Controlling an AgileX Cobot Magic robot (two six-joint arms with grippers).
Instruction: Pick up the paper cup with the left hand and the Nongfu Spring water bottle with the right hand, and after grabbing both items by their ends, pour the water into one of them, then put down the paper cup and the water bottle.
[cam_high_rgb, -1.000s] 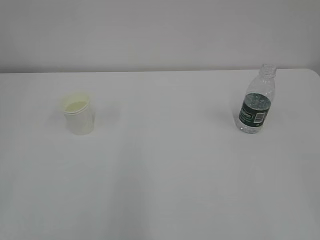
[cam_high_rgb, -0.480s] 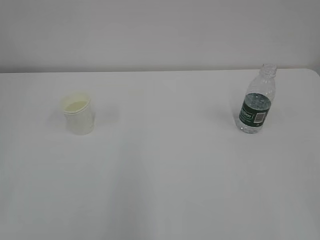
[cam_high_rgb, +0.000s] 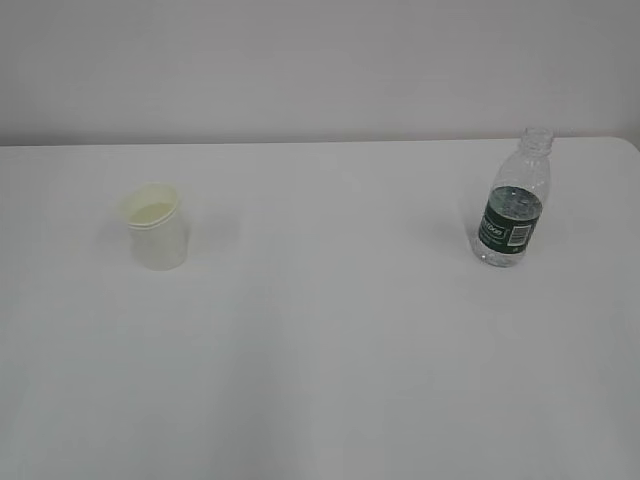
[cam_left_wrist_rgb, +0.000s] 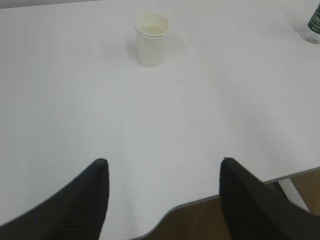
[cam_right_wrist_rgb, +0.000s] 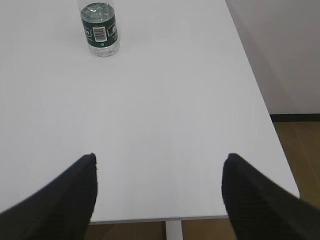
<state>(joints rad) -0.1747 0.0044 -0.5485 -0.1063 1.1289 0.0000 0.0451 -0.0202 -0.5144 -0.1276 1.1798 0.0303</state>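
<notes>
Both arms hang back at the near table edge, nothing gripped. The left gripper (cam_left_wrist_rgb: 162, 200) stands wide, lined up on the paper cup (cam_left_wrist_rgb: 152, 39), upright and well ahead. The right gripper (cam_right_wrist_rgb: 159, 195) gapes wide too, the Nongfu Spring water bottle (cam_right_wrist_rgb: 100, 29) standing far off. That cup looks light and crushable: grip low, gently. The ribbed bottle looks firmer; take its lower body.

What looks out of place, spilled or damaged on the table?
Nothing stands out. The paper cup and the water bottle stand upright and apart on the table, which looks dry. The bottle has no cap.
</notes>
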